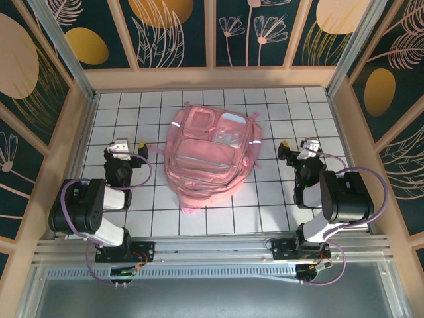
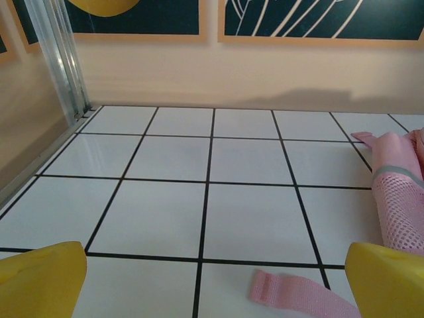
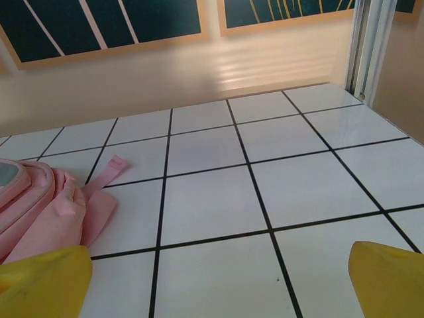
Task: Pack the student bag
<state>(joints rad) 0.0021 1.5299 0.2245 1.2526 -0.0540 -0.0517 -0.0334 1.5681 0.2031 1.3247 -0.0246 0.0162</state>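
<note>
Tiles, white with black grid lines, cover the surface (image 1: 278, 199), walled by peach-framed dark panels (image 1: 172, 30) with golden plant motifs and aluminium corner posts (image 1: 63, 50). The pink student bag (image 1: 211, 156) lies flat mid-surface. Left tool (image 1: 131, 147) and right tool (image 1: 296, 147) flank it, both wide open, holding nothing, clear of the bag.

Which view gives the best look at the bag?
Top external: the whole bag is visible, lying flat, front pockets up. Left wrist shows its mesh side and a loose strap at the right edge; right wrist shows a crumpled corner at the left.
</note>
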